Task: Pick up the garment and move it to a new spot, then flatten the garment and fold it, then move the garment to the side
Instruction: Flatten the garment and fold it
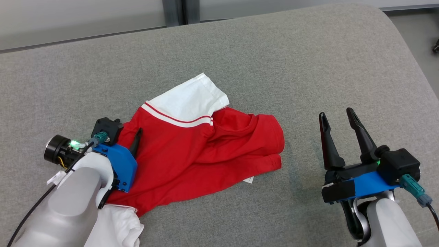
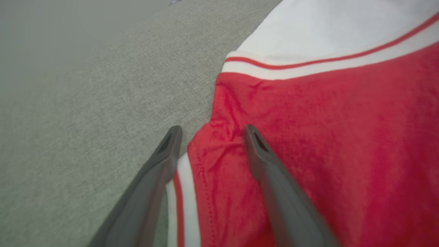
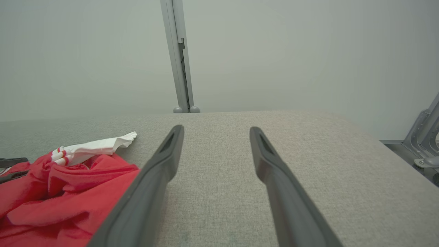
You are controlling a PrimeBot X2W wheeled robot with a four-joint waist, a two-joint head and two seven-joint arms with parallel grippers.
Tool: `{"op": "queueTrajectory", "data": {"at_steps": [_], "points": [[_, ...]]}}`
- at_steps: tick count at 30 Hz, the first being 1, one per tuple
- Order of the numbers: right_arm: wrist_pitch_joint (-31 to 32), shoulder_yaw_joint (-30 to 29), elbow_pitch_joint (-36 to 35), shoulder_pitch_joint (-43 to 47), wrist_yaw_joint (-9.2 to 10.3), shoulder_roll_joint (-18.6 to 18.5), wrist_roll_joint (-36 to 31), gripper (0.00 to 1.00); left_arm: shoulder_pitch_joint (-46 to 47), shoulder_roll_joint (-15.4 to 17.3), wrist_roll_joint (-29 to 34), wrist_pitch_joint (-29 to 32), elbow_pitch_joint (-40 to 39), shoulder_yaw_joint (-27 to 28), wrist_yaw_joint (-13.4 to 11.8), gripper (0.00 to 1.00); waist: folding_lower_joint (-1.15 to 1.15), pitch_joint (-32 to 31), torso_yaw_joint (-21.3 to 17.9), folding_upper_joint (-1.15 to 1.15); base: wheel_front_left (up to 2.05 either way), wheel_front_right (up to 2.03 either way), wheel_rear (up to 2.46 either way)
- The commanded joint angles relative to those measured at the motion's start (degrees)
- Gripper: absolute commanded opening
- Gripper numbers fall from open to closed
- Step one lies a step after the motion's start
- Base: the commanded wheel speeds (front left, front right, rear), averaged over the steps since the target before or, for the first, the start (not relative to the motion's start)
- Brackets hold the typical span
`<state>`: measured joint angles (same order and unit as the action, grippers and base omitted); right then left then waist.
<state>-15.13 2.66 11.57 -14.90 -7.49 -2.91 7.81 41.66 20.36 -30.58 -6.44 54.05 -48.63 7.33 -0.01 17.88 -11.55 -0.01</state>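
Note:
The garment (image 1: 192, 151) is a red shirt with white sleeves and red-and-white striped trim, lying crumpled on the grey cloth-covered table (image 1: 274, 51). My left gripper (image 1: 132, 137) is low at its left edge. In the left wrist view the left gripper (image 2: 212, 132) is open and straddles the hem of the garment (image 2: 325, 137), one finger over bare grey cloth and the other over red fabric; nothing is pinched. My right gripper (image 1: 337, 118) is open to the right of the shirt, apart from it. The right wrist view shows the right gripper (image 3: 216, 132) over bare table, with the garment (image 3: 61, 192) at its left.
A pale wall panel with a grey upright post (image 3: 178, 55) runs behind the table's far edge. The table's right edge curves off toward the floor (image 1: 418, 31), where a metal frame (image 3: 425, 137) stands. Bare grey cloth stretches beyond and right of the shirt.

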Motion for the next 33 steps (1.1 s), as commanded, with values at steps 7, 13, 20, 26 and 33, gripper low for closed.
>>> {"op": "queueTrajectory", "data": {"at_steps": [7,13,20,26,33], "points": [[-0.03,-1.24,-1.04,0.73,-0.01,0.02,-0.42,1.0,0.75,-0.51,2.14,-3.49,4.88,-2.96,-0.19,0.0,0.01,-0.78,0.92,0.01,0.0,0.0,0.0],[-0.03,-1.82,-1.71,0.72,-0.01,0.01,-0.81,1.0,5.63,-1.49,1.74,-7.49,5.31,-1.07,-1.85,0.0,0.01,-0.8,2.01,0.01,0.0,0.0,0.0],[-0.03,-1.89,-2.53,-0.44,-0.01,0.01,-1.36,1.0,12.58,0.33,0.36,-8.78,3.37,4.69,-4.38,0.0,0.01,0.75,1.75,0.01,0.0,0.0,0.0],[-0.03,-2.2,-2.79,-1.44,-0.01,0.02,-1.4,1.0,13.09,3.62,1.48,-8.79,-2.13,11.21,-8.45,0.0,0.01,2.36,0.8,0.01,0.0,0.0,0.0],[-0.03,-1.87,-2.09,-1.54,-0.01,0.0,-0.97,1.0,10.56,4.33,3.3,-8.81,-4.57,14.75,-8.44,1.0,0.01,2.61,0.83,0.01,0.0,0.0,0.0]]}}
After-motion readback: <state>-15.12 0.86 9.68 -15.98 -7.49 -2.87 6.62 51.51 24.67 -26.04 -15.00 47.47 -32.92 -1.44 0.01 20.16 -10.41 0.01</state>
